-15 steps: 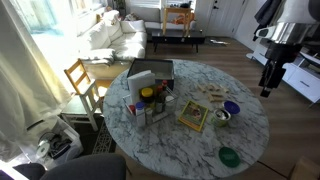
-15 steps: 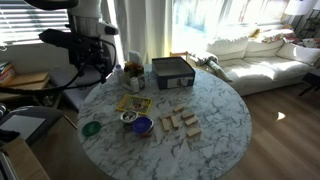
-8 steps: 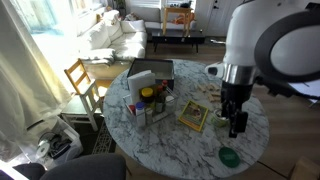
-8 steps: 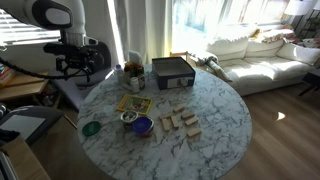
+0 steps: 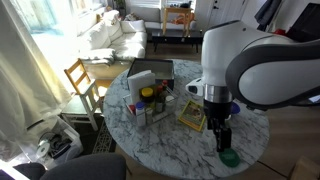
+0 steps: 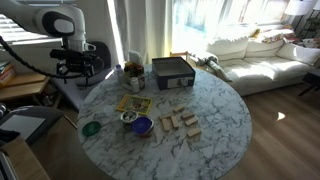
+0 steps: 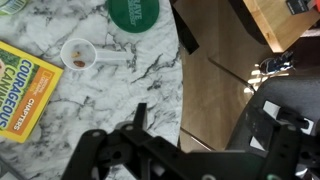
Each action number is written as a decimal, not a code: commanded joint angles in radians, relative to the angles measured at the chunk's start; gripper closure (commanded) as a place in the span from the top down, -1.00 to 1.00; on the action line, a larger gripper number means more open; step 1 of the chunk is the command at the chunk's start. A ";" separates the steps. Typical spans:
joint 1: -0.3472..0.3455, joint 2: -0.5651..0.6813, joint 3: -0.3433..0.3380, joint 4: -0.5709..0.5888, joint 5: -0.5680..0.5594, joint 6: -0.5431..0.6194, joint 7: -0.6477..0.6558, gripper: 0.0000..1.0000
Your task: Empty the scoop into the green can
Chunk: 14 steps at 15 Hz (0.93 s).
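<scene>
Since half a second ago the arm has swung lower and nearer the green can (image 5: 229, 157), so the pincer (image 5: 222, 137) now hangs just above and beside it in an exterior view. In the wrist view the pincer's jaws stand apart with nothing between them (table edge and floor show through the gap). The scoop (image 7: 80, 55) lies flat on the marble table (image 7: 150, 85), ahead of the pincer and off to the picture's left. Its round bowl, holding something brownish, is on the side of the yellow-green book (image 7: 25, 90). Its handle runs across the picture, its free end toward the table's edge. The can sits just beyond the scoop at the top of that view, near but not touching. The wrist points a little off straight down. My guess is that a grasp needs a shift toward the handle's free end, with the jaws turned across it.
</scene>
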 commanded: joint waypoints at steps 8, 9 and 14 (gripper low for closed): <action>-0.017 0.090 0.065 0.009 -0.079 -0.002 -0.307 1.00; -0.018 0.102 0.066 0.012 -0.083 -0.002 -0.316 1.00; -0.019 0.098 0.067 0.016 -0.083 -0.002 -0.314 1.00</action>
